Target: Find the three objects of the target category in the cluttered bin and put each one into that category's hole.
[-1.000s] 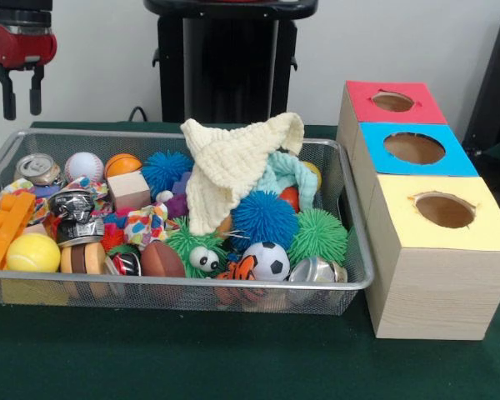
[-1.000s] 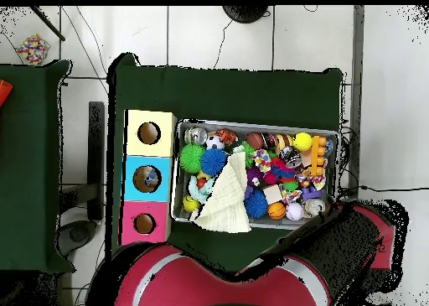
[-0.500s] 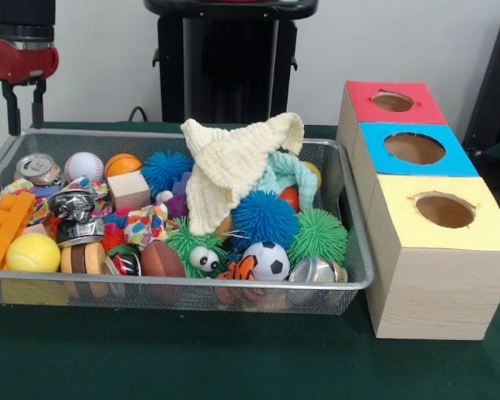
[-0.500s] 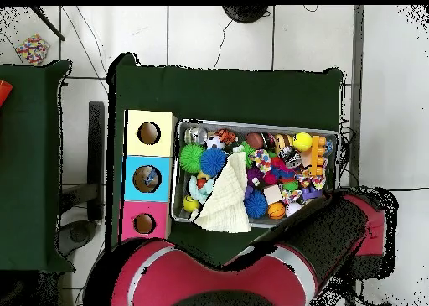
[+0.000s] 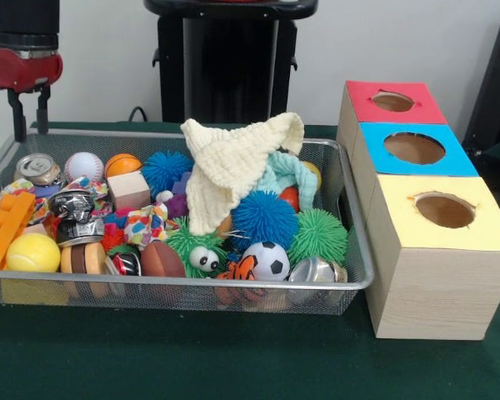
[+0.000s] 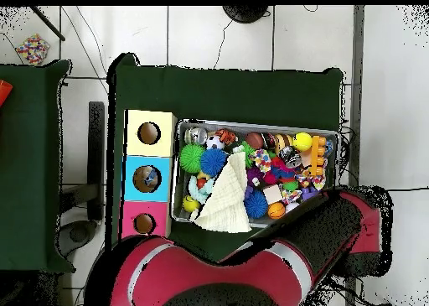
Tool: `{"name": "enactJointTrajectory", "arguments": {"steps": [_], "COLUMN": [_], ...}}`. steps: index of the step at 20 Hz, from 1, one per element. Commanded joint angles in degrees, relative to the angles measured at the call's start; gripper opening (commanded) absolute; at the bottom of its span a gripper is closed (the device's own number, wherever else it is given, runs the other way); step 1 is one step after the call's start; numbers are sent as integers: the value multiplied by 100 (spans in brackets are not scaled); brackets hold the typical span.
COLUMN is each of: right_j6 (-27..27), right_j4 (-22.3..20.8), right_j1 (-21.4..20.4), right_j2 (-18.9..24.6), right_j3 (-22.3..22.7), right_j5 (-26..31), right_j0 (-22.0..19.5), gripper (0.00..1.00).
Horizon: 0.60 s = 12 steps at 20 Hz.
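Wire bin, full of toys, sits beside the red-topped box's hole. Front view: gripper, fingers narrowly parted and empty, above the bin's far corner. Overhead view: the arm hides it.

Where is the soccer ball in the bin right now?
In the front view, the soccer ball lies against the near wall of the bin, right of centre, between the tiger-striped toy and a shiny metal can.

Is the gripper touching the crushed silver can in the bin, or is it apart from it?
Apart. In the front view the gripper hangs near the bin's far rim, and wall and mesh show between it and the can.
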Motion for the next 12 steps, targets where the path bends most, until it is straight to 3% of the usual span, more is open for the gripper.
{"name": "enactJointTrajectory", "arguments": {"steps": [1, 4, 8, 12], "right_j6": [1291, 1070, 1896, 2474], "right_j4": [218, 148, -210, -302], "right_j1": [283, 322, 973, 1183], "right_j2": [710, 675, 468, 352], "right_j3": [-484, -554, -869, -952], "right_j5": [361, 337, 367, 198], "right_j0": [-75, -227, -280, -221], "gripper": [100, 100, 100, 100]}}
